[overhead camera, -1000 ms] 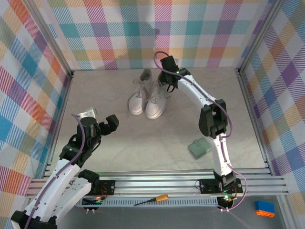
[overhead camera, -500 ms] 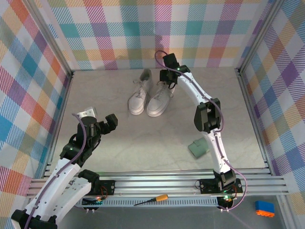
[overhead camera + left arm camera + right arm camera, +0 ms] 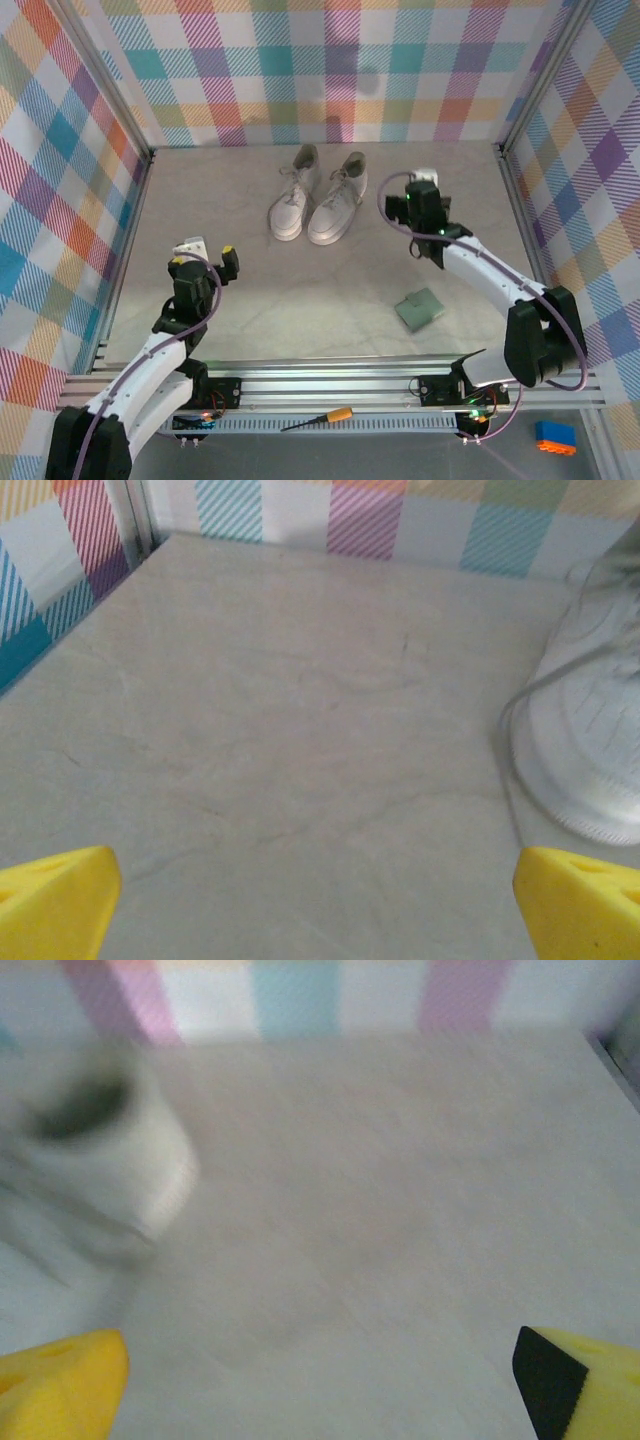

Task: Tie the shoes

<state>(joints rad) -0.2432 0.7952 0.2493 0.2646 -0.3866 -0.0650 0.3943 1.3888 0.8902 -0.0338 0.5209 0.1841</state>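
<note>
The shoes, a pair of white lace-up sneakers, stand side by side at the back middle of the table, toes toward me: left shoe [image 3: 291, 200], right shoe [image 3: 336, 205]. My right gripper [image 3: 421, 192] hangs open and empty to the right of the pair, apart from it; its wrist view shows a blurred shoe heel [image 3: 95, 1165] at the left beyond the yellow fingertips [image 3: 60, 1380]. My left gripper [image 3: 205, 257] is open and empty at the near left, well short of the shoes. A shoe toe [image 3: 590, 750] with a loose lace loop [image 3: 515, 715] lies ahead on its right.
A small green square pad [image 3: 418, 310] lies on the table at the near right. Plaid walls [image 3: 330, 70] close in the back and both sides. A screwdriver [image 3: 320, 418] and a blue-orange block [image 3: 555, 437] lie beyond the front rail.
My right gripper has let go at the right shoe's heel, opened, and drawn back to the right and nearer. The left arm has dropped lower and pulled back slightly.
</note>
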